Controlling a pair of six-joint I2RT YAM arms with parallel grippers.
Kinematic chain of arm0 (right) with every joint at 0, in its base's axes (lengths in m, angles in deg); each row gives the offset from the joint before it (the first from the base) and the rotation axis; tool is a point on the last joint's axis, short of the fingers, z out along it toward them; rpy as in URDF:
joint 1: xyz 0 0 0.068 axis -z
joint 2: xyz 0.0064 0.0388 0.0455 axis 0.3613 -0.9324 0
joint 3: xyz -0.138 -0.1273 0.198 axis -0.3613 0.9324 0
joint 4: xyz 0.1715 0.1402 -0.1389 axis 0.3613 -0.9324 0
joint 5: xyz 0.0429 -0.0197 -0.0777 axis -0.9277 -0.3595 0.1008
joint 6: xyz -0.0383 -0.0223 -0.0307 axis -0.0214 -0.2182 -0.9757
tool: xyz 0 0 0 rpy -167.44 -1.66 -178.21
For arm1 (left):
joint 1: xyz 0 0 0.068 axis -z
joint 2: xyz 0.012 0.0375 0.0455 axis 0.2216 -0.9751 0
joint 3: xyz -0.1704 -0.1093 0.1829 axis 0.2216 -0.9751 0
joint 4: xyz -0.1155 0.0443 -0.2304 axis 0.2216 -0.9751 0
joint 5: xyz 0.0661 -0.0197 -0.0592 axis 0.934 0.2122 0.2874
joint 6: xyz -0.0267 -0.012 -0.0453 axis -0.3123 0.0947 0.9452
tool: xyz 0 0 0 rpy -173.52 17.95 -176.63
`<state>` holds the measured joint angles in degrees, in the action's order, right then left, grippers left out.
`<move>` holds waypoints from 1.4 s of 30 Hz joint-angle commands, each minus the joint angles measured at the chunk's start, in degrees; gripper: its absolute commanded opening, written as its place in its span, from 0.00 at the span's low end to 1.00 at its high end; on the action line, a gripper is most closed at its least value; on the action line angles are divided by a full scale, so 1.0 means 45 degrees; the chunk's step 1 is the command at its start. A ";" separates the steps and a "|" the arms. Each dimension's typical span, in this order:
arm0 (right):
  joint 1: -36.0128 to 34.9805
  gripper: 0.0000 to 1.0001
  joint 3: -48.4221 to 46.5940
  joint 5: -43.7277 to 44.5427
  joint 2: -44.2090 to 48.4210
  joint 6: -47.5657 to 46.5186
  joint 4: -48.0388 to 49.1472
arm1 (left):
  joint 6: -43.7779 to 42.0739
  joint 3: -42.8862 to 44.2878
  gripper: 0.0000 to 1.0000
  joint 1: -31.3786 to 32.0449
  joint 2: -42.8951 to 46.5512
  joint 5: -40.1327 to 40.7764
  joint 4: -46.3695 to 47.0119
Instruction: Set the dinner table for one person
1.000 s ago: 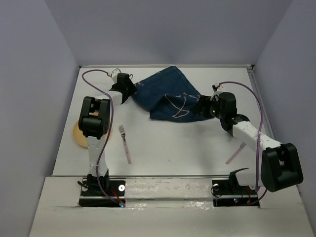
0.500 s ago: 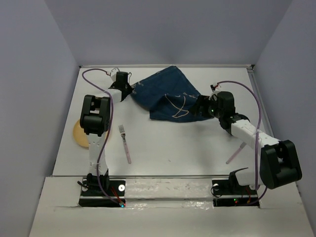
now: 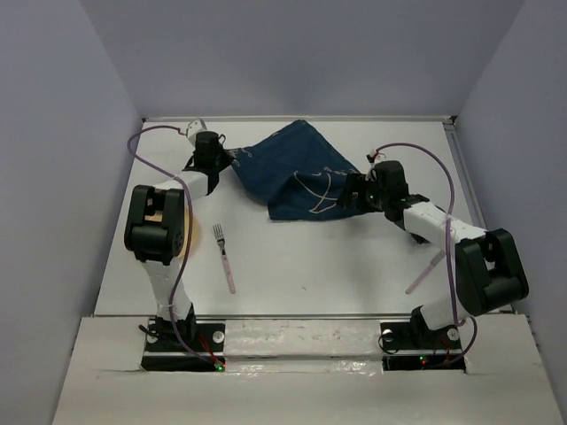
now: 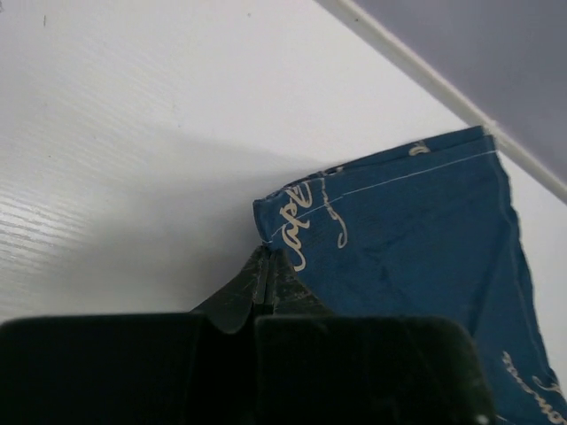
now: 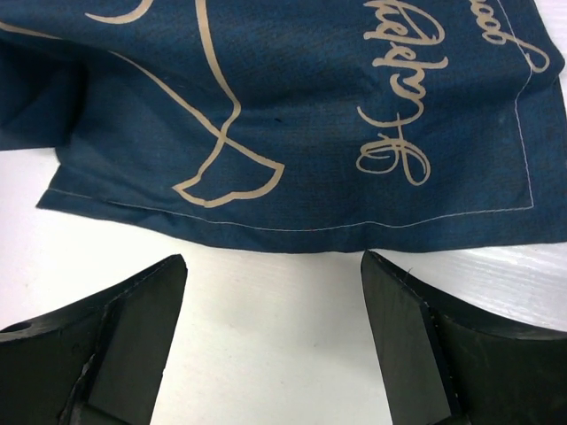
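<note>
The dinner table (image 3: 310, 266) is the white tabletop. A dark blue cloth mat (image 3: 292, 173) with pale script lies rumpled at its far middle. My left gripper (image 3: 215, 159) is shut, its tips (image 4: 266, 255) pinched on the mat's left corner (image 4: 276, 232). My right gripper (image 3: 353, 191) stands open at the mat's right edge. In the right wrist view its fingers (image 5: 155, 301) straddle bare table just short of the hem (image 5: 292, 232), nothing between them.
A fork (image 3: 224, 258) with a pink handle lies left of centre. A tan plate (image 3: 193, 237) shows partly behind my left arm. Another pink-handled utensil (image 3: 423, 274) lies by the right arm. Walls enclose the table at back and sides.
My left gripper has shut on the mat's left corner and its arm has swung left. My right gripper has lowered and opened a little wider.
</note>
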<state>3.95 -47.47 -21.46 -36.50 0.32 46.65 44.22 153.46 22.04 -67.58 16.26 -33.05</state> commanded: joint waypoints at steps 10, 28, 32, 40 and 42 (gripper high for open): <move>-0.0838 0.76 -0.2013 0.1968 -0.1795 -0.0911 -0.2221 | 0.1469 -0.4581 0.00 0.0154 0.4325 -0.0297 0.4019; -0.0996 0.00 -0.4818 0.4795 -0.4920 -0.0695 -0.2629 | 0.0220 -0.7043 0.00 0.2088 0.8428 0.0875 0.4842; -0.0196 0.00 -0.6990 0.5971 -0.5429 -0.1632 -0.3997 | 0.0317 -0.8115 0.00 0.2459 0.9035 0.0874 0.4959; 0.0510 0.81 -0.8928 0.5143 -0.4436 -0.2241 -0.4701 | 0.0377 -0.9310 0.00 0.3220 0.9837 0.1070 0.5428; 0.0510 0.81 -0.7745 0.4004 -0.3406 -0.1754 -0.4702 | 0.0259 -0.9407 0.00 0.3337 0.9837 0.1206 0.5467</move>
<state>7.36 -85.39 3.76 -60.13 -8.06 27.87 47.00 111.80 35.74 -25.50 18.95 -13.51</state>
